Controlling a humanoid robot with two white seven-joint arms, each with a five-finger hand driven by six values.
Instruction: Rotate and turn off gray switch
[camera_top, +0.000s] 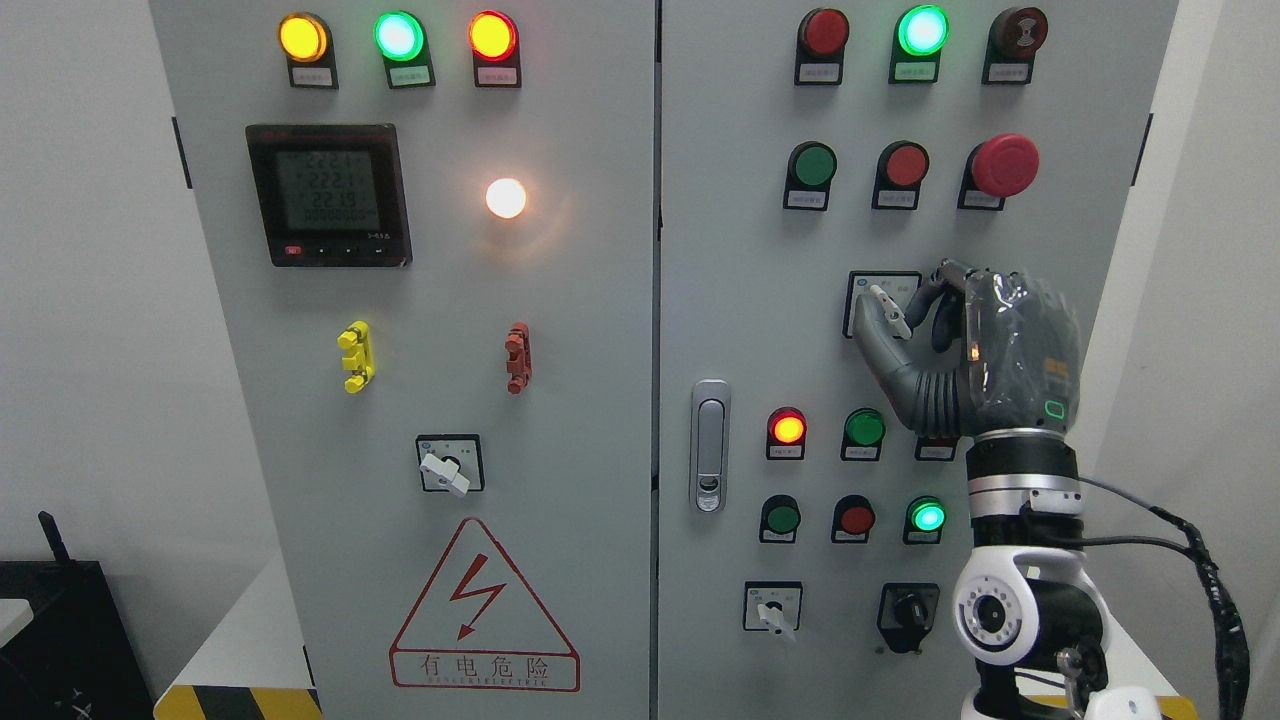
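- Gray switch (888, 308) sits on its labelled plate on the cabinet's right door (740, 300), below the red mushroom button (1004, 165)
- Right hand (985, 350) has thumb and curled fingers closed around the switch lever, hiding part of the plate
- Lit red lamp (787, 428) and dark green button (864, 428) sit just below the thumb
- Door latch (709, 445) stands well left

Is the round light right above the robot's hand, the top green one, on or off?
On. The green light glows bright, far brighter than the dark red light beside it. The right hand is at the gray switch below.
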